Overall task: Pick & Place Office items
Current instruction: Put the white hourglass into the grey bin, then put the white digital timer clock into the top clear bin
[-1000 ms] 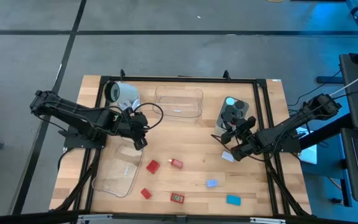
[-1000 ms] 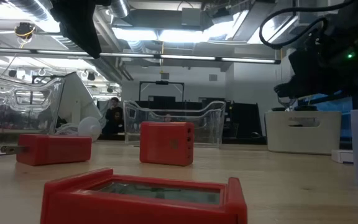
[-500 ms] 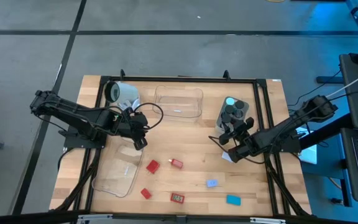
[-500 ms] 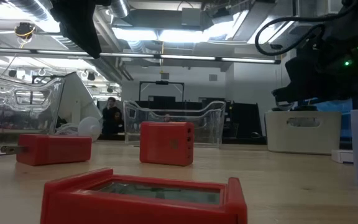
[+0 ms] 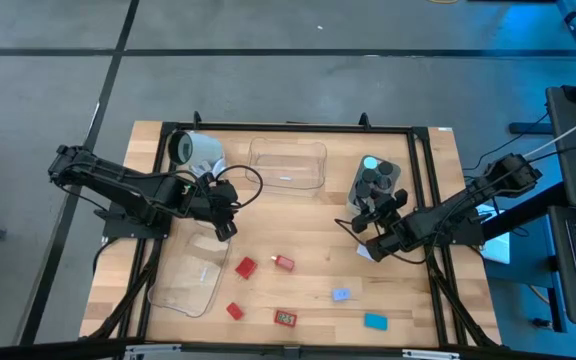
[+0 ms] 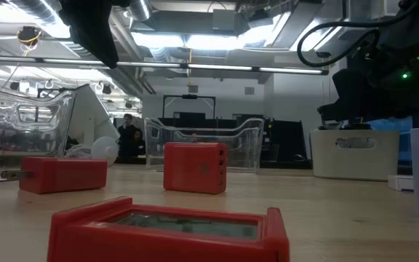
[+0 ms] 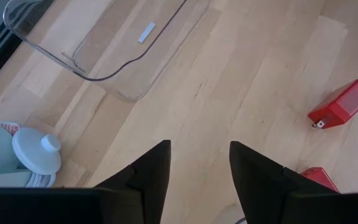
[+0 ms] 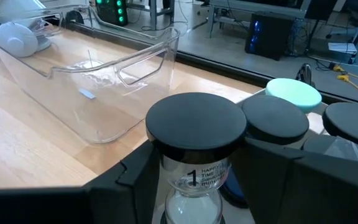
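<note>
Your right gripper (image 8: 194, 186) is clamped on a black-capped sand timer (image 8: 195, 146) in the grey tub (image 5: 376, 181). Your left gripper (image 7: 197, 168), slightly parted and empty, hovers near the clear tray (image 5: 186, 280). Red blocks (image 5: 245, 267) and blue blocks (image 5: 375, 321) are unsorted on the table (image 5: 318, 230).

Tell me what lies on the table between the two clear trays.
Nothing but bare wood: in the high view, the back tray and the front-left tray have only tabletop between them, with the left gripper hanging above it.

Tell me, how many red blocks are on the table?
4. One lies by the near clear tray, one just right of it, one nearer the front edge, one frontmost. None looks hidden.
</note>
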Available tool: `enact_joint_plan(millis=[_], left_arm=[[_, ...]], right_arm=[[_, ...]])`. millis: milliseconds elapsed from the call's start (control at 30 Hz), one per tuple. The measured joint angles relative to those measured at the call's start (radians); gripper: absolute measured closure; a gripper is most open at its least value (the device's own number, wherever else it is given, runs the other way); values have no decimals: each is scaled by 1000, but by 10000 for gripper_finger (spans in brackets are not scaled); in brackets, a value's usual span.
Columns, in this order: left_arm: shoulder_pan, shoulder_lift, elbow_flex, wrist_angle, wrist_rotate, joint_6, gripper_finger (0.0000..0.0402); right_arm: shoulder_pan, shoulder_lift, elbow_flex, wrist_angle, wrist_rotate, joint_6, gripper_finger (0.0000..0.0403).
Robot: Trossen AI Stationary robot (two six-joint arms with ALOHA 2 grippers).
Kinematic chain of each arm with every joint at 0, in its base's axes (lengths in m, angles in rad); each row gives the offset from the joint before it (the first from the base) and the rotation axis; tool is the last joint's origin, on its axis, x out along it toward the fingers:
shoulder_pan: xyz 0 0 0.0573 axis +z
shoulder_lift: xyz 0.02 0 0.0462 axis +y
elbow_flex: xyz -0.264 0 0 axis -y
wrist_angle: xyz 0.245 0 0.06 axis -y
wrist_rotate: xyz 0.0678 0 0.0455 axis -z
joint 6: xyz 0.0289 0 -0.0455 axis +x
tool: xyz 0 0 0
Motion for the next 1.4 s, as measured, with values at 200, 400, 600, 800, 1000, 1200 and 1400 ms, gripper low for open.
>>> enact_joint_plan(millis=[200,400,600,800,1000,1200,1400], left_arm=[[0,0,0,0,0,0,238],[0,0,0,0,0,0,240],[0,0,0,0,0,0,238],[0,0,0,0,0,0,240],[0,0,0,0,0,0,236],[0,0,0,0,0,0,238],[0,0,0,0,0,0,239]], right_arm=[[0,0,0,0,-4,0,210],[-1,0,0,0,-22,0,172],[-1,0,5,0,-18,-1,145],[-1,-20,77,-8,-30,-142,113],[-1,-42,212,-9,-182,-337,89],[0,-42,357,-11,-529,-446,92],[35,-42,417,-9,-813,-440,106]])
